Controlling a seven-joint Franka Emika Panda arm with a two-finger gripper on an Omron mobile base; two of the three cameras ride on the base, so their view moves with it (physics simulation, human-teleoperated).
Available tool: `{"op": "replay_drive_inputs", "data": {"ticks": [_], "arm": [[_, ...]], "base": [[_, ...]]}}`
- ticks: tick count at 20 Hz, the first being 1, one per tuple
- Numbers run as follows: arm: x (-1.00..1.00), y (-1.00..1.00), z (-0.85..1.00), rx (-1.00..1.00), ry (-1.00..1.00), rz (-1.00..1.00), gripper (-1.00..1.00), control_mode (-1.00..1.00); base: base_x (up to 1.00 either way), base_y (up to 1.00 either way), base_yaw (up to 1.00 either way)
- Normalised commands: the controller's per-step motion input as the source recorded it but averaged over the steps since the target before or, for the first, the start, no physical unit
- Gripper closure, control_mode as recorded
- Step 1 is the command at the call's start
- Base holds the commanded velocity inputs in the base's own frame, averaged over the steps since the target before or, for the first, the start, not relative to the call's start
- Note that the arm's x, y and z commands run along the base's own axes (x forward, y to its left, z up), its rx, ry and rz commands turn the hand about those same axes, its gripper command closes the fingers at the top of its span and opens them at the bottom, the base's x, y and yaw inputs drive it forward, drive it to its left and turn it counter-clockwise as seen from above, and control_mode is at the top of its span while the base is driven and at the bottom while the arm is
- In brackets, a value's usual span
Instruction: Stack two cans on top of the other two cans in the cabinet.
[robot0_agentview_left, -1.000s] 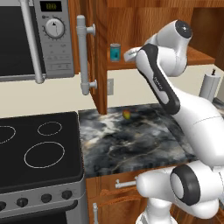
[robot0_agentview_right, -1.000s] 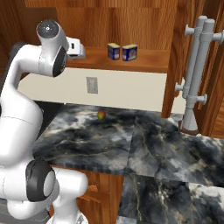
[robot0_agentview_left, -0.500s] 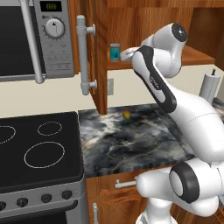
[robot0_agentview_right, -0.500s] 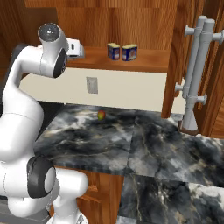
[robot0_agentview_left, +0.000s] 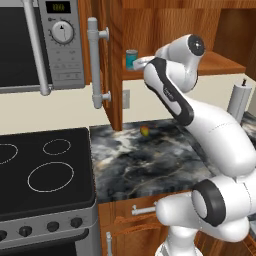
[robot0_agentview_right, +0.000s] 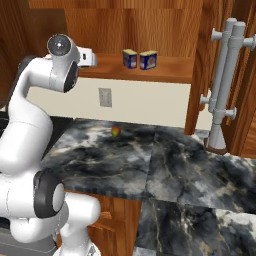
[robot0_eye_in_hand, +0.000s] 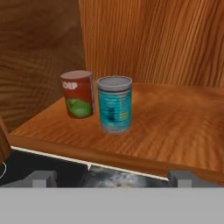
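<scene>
Arm raised to the open cabinet (robot0_agentview_right: 165, 70), claw spread wide, nothing held.

In hand view the gripper (robot0_eye_in_hand: 111, 178) sits just off the shelf's front edge, facing a teal can (robot0_eye_in_hand: 115, 104) and a red can (robot0_eye_in_hand: 78, 94), upright, just beside each other, red one further back-left. Right base view shows two more blue cans (robot0_agentview_right: 130, 59) (robot0_agentview_right: 148, 60) side by side on the same shelf. Door handle (robot0_agentview_left: 94, 62) beside the microwave (robot0_agentview_left: 30, 45). Small round fruit (robot0_agentview_right: 115, 131) on the marble counter (robot0_agentview_right: 175, 170) below.
</scene>
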Motion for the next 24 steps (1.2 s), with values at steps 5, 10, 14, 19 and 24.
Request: {"op": "replay_drive_inputs", "data": {"ticks": [5, 10, 14, 19, 24], "arm": [[0.3, 0.02, 0.0, 0.0, 0.0, 0.0, -1.0, -1.0], [0.27, 0.02, -0.05, 0.0, 0.0, 0.0, -1.0, -1.0], [0.22, 0.05, -0.13, 0.0, 0.0, 0.01, -1.0, -1.0], [0.3, 0.07, -0.06, 0.0, 0.01, 0.0, -1.0, -1.0], [0.27, 0.06, -0.02, 0.0, 0.06, 0.01, -1.0, -1.0]], "base": [[0.0, 0.0, 0.0], [0.0, 0.0, 0.0], [0.0, 0.0, 0.0], [0.0, 0.0, 0.0], [0.0, 0.0, 0.0]]}}
